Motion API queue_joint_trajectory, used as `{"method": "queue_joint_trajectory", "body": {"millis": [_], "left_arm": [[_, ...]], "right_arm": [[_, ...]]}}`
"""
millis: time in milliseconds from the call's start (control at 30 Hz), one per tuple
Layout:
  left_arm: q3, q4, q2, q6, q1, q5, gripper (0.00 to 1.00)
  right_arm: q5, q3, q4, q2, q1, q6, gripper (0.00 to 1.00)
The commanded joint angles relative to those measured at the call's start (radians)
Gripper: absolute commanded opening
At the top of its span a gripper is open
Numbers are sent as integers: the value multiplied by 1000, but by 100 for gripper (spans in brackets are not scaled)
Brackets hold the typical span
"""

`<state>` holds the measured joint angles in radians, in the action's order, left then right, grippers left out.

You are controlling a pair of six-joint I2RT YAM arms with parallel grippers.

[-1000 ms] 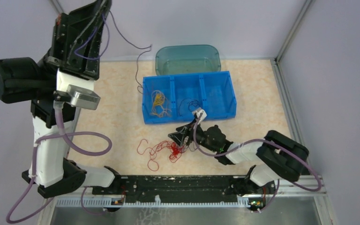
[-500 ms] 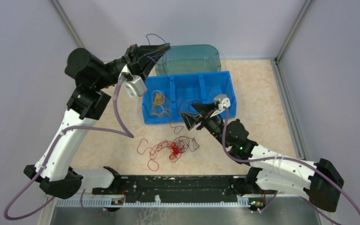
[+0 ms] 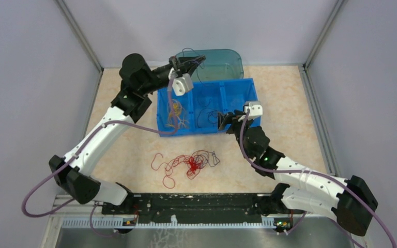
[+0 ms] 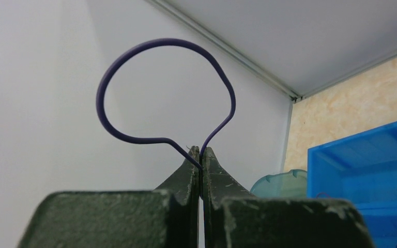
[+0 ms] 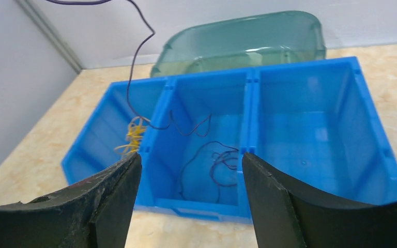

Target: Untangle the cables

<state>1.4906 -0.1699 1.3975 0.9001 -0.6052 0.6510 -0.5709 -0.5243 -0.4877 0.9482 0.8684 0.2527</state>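
The cables (image 3: 195, 159) are thin, springy wires, very light and likely to keep their curl. The purple cable (image 4: 165, 40) stands in a stiff loop above the left pincer (image 4: 200, 153), which is pinched shut on it at the upper middle of the overhead view, in front of the teal tub (image 3: 227, 58). From there the strand appears to trail down into the middle compartment of the blue bin (image 5: 300, 64), where more dark wire lies. Yellow cables (image 3: 174, 111) sit in the bin's left compartment. The red clump (image 3: 186, 166) lies on the tabletop (image 3: 289, 103) at lower centre, with a dark strand woven through it. The right pincer (image 5: 191, 160) hangs wide and empty before the bin's near wall. A free end or outer loop looks the best place to grip, since pulling at the knot's core would probably tighten it. The bin walls may snag a trailing wire, while the tabletop around the clump offers open room.
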Motion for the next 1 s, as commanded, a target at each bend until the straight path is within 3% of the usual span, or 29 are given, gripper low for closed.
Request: {"method": "queue_joint_trajectory", "body": {"millis": [0,233,633,667,733,833,967], "left_arm": [[-10,-104,61,-23,-4,-78,0],[-56,-107,141,-78,11,-105,0],[70,263,331,-86,22,-159,0],[110,323,363,-87,19,-189,3],[217,466,438,-114,15,-254,22],[334,624,507,-151,15,-246,41],[332,663,519,-160,12,-249,52]], "right_arm": [[-117,-27,15,12,-10,-7,72],[-150,3,42,-36,-15,-4,71],[-130,-16,162,-80,-58,47,71],[-132,-26,183,-78,-64,54,71],[-135,-47,227,-72,-81,76,71],[-124,-54,255,-74,-100,89,71],[-116,-57,268,-81,-109,98,71]]}}
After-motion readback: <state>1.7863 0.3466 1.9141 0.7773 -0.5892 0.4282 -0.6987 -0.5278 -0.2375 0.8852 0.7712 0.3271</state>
